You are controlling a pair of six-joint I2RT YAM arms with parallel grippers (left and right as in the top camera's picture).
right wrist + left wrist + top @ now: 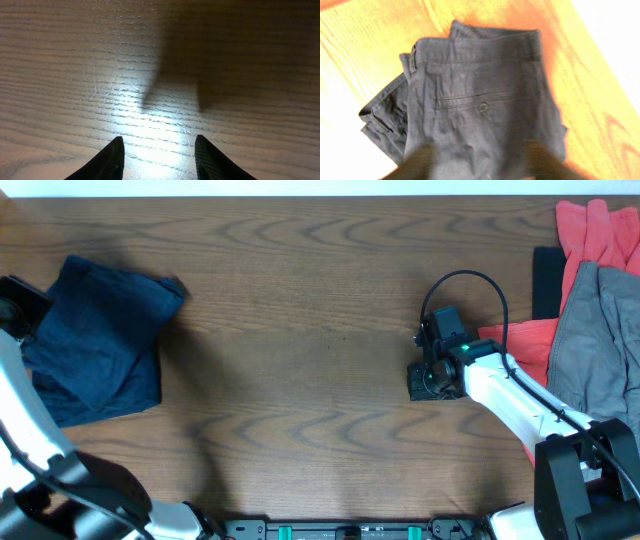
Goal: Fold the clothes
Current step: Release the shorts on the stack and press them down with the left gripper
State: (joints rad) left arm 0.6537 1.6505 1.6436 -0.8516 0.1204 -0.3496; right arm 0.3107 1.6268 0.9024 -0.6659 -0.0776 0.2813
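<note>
Fingertips [422,164] of the left gripper [481,167] are seen only as two blurred dark shapes at the bottom of the left wrist view. They are set apart with nothing caught between them, so the jaws are judged to be open and empty. Beneath them the navy shorts [480,100] are laid out, with the waistband [475,42] towards the top of that view and a buttoned back pocket [482,102] facing up. From overhead, these shorts are found at the far left of the wooden table [320,270], doubled over into a rough, slightly skewed bundle whose edges are not squared. Further right, the right gripper [157,160] is held low over bare wood, its two dark fingers [107,162] parted and nothing gripped. At the right edge a red garment [590,225] and a grey garment [590,350] are heaped together, crumpled and partly overlapping, with a dark flat item [545,280] beside them that cannot be identified. As a judgement, the shorts are taken to be folded or nearly so, though some tidying may be needed, while the red and grey pieces are not yet folded. Roughly a third of the work is reckoned done, and a piece from the heap would next have to be drawn onto the open wood.
</note>
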